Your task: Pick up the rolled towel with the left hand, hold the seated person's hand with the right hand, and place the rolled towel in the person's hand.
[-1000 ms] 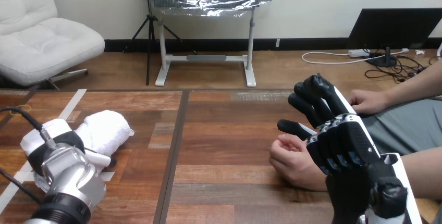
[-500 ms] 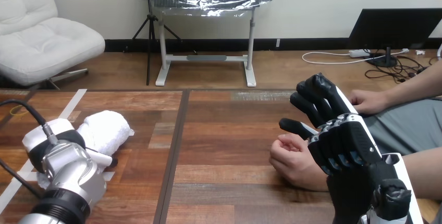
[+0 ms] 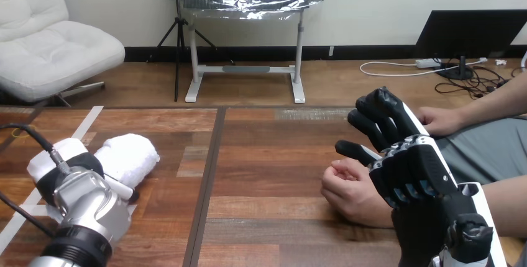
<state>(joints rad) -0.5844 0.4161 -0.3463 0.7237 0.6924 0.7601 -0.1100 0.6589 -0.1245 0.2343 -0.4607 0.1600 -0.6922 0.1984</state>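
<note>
The middle of the table (image 3: pixel 267 174) is bare wood, open room between the rolled towel (image 3: pixel 127 155) at the left and the person's hand (image 3: pixel 347 187). The right hand (image 3: pixel 413 167) blocks that hand's right side.

Rolled towel (image 3: pixel 128 154) lies on the wooden table (image 3: pixel 267 155), left side. We note the left hand (image 3: pixel 59 162) just beside the towel's near-left end. At right, the person's hand (image 3: pixel 348 189) rests loosely curled on the table. The right hand (image 3: pixel 413 162) stands in the air well above it, fingers (image 3: pixel 375 117) extended forward and not closed round it.
</note>
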